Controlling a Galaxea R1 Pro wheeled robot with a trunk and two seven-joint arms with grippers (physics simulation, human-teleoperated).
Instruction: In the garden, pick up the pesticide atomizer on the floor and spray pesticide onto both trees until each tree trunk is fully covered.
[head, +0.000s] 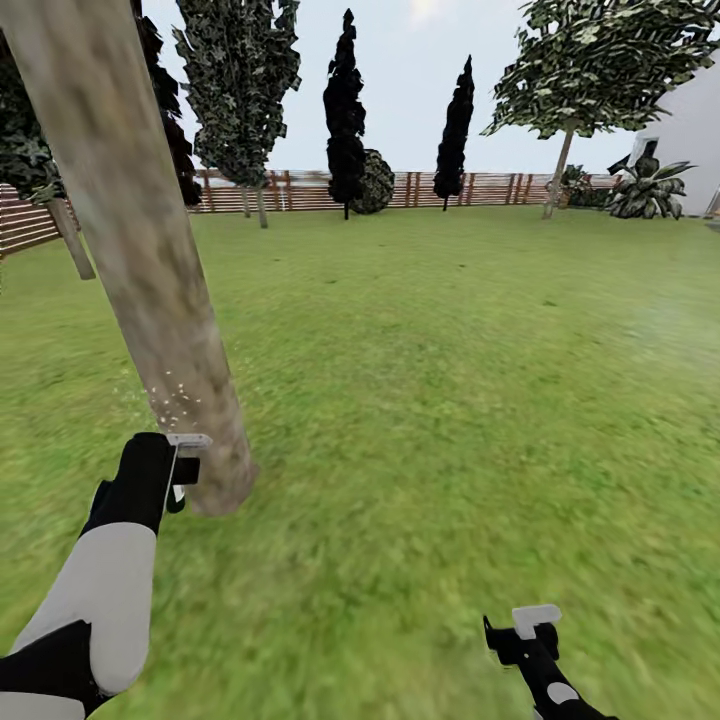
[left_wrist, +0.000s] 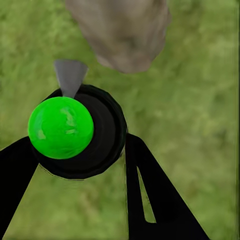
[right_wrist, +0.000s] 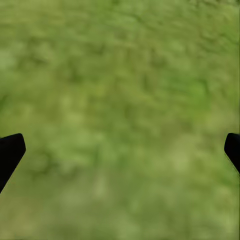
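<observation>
Just ahead of left gripper (left_wrist: 75, 165): trunk (head: 140, 250), speckled with droplets. Gripper clamps sprayer (left_wrist: 75, 131). Step: spraying first tree. Next: sweep nozzle higher. Right gripper (right_wrist: 120, 150) spread, empty.

Green-capped atomizer (left_wrist: 61, 127) beside mottled trunk (head: 140, 240)

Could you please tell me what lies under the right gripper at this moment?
Bare lawn lies under the open right gripper, with nothing between its fingers. The right wrist view is blurred, so small details in the grass cannot be made out.
</observation>
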